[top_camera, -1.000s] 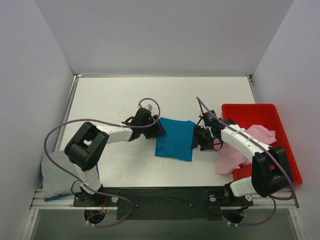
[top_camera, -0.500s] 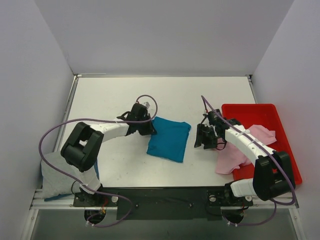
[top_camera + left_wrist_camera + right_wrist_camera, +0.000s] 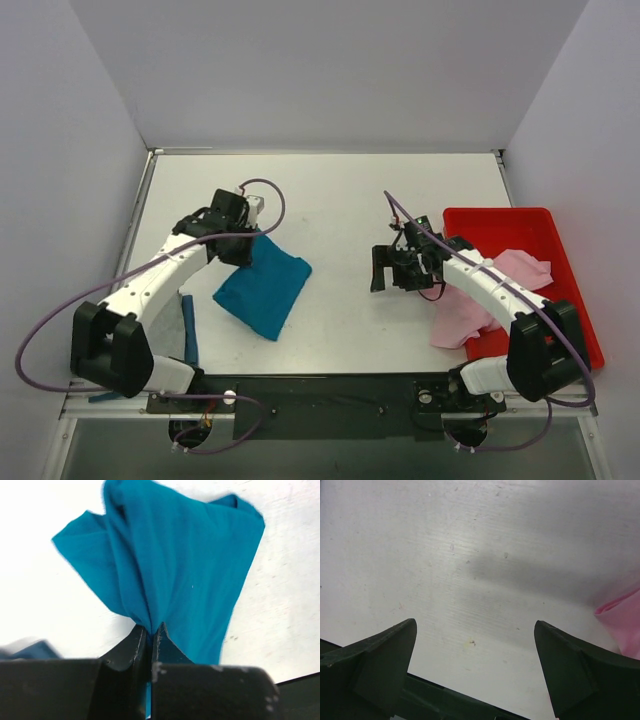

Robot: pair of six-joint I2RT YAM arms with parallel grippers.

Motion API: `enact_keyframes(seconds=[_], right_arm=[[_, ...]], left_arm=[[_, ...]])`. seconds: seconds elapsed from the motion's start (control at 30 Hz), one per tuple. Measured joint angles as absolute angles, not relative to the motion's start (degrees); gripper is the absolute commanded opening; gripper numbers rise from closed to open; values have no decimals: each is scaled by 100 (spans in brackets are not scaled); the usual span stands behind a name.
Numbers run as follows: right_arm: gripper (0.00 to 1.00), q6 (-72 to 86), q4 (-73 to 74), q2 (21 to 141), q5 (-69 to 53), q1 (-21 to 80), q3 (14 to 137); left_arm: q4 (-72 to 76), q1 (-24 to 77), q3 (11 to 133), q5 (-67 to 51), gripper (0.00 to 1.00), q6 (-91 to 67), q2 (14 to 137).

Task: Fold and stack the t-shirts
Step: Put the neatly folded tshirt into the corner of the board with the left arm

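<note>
A folded teal-blue t-shirt lies left of the table's middle, one corner lifted. My left gripper is shut on that corner. In the left wrist view the cloth fans out from between the closed jaws of the left gripper. My right gripper hovers right of centre, open and empty; the right wrist view shows only bare table between the wide jaws of the right gripper. A pale pink t-shirt hangs crumpled over the tray's near-left edge. A light grey t-shirt lies at the near left, mostly hidden by my left arm.
A red plastic tray stands at the right edge of the table. A dark blue strip shows beside the grey cloth. White walls close in the table on the left, back and right.
My left gripper shut on the teal t-shirt and dragged it left across the table. My right gripper opened wide and stayed about where it was.
</note>
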State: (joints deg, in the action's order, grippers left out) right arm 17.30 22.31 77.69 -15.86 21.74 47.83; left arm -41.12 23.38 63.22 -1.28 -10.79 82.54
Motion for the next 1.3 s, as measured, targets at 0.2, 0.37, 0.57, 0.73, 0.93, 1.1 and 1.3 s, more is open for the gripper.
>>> enact_keyframes(seconds=[0.2, 0.37, 0.57, 0.73, 0.93, 1.1, 1.3], right_arm=[[100, 1619, 1999, 7863, -1435, 2648, 4860], [100, 1533, 1844, 7889, -1398, 2829, 4932], [100, 1426, 1780, 8125, -1374, 2915, 5017], [100, 1315, 1776, 8136, -1358, 2974, 5026], [100, 1203, 1745, 8136, -1282, 2974, 5026], [100, 1116, 1688, 8136, -1286, 2974, 5026], [100, 895, 1684, 8138, -1284, 2974, 5022]], left_arm=[[-4812, 1717, 6324, 58, 0, 12, 7496], [-5419, 1470, 6340, 235, 0, 663, 7164], [-6193, 1087, 6576, 344, 0, 974, 6879], [-6866, 473, 6814, 659, 0, 1085, 6888], [-7415, -115, 6938, 1079, 0, 1347, 6807], [-7607, -598, 7303, 1253, 0, 1518, 6676], [-7616, -880, 7048, 1632, 0, 1789, 6497]])
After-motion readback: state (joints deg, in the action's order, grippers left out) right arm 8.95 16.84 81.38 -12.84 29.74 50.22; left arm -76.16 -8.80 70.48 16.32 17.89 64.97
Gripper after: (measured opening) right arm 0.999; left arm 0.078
